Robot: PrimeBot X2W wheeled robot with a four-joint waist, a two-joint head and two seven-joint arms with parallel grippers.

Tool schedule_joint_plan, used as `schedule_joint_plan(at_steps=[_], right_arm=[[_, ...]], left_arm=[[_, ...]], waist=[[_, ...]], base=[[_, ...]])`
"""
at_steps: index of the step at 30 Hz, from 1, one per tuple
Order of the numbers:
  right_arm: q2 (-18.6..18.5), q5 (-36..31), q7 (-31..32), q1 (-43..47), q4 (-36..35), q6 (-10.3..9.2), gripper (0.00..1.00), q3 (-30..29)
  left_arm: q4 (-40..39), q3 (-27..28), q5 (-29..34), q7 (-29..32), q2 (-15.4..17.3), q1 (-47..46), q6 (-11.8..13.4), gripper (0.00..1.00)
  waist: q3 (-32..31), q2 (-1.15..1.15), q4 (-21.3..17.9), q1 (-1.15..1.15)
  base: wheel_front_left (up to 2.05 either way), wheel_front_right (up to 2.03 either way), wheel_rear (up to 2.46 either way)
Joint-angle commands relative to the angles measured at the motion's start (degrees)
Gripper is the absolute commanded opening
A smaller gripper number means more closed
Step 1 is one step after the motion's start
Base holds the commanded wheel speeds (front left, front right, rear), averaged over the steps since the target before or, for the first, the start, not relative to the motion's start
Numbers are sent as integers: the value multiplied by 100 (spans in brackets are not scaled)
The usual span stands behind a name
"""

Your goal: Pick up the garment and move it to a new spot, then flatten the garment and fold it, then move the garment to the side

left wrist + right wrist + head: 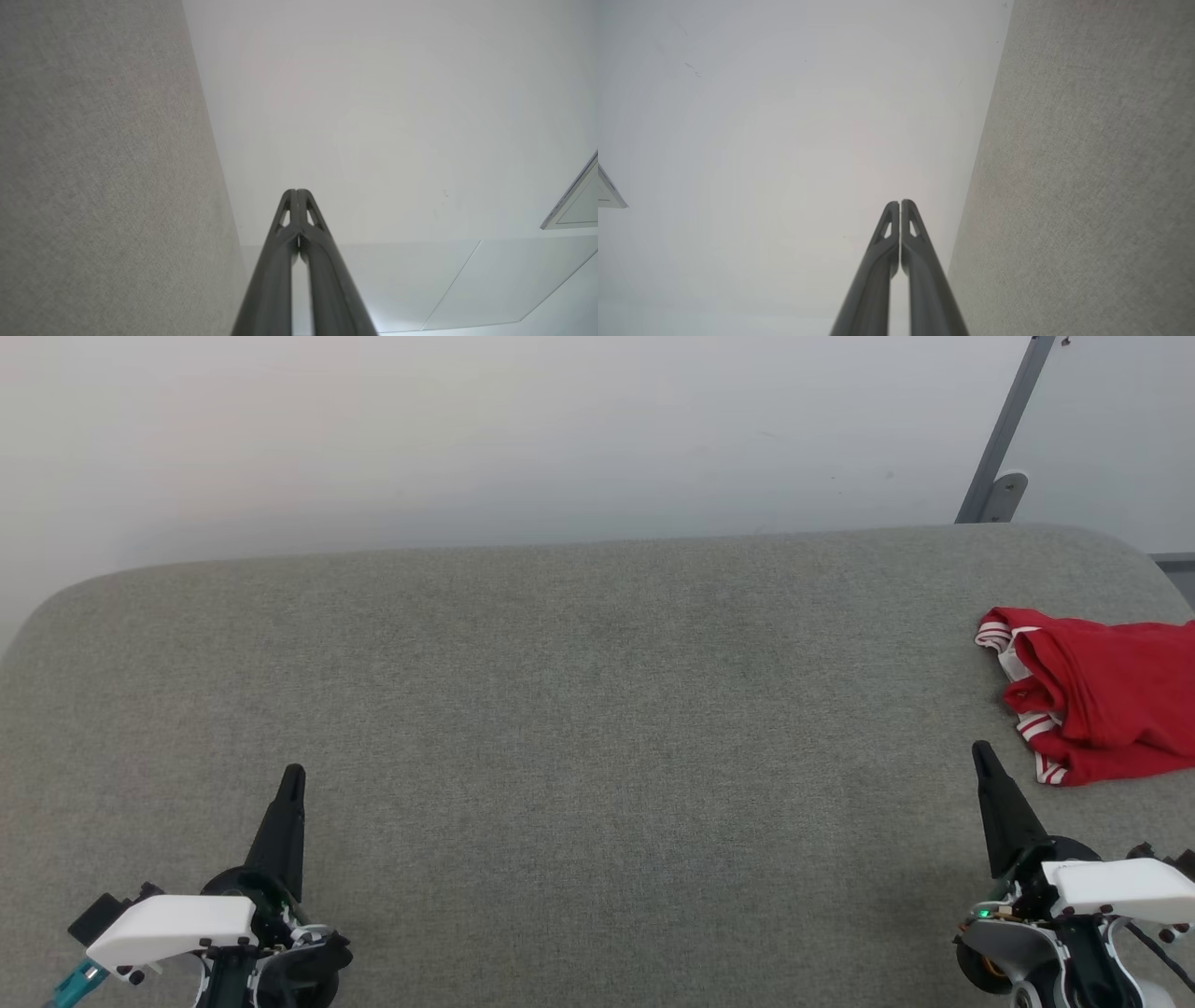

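The red garment lies bunched at the right edge of the grey fabric surface, its red-white striped trim facing left; part of it runs off the head view. My right gripper is shut and empty, its tip just below and left of the garment, apart from it. At the lower left my left gripper is shut and empty, far from the garment. In the left wrist view the left gripper has its fingers pressed together, and in the right wrist view the right gripper does too. The garment's print is hidden.
A pale wall rises behind the surface. A grey metal bar slants down at the back right corner. The wrist views look along the grey surface toward the wall.
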Motion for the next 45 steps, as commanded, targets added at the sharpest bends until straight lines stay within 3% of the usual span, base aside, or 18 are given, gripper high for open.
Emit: schedule_joint_plan(at_steps=[1,45], right_arm=[[7,21,10,-22,-15,0,0,-7],[6,22,8,-22,-15,0,0,-4]], left_arm=[[1,16,-4,32,-8,-68,-32,0],[1,26,9,31,-12,-70,-32,0]], waist=[[0,0,0,0],[0,0,0,0]], base=[[0,0,0],[0,0,0]])
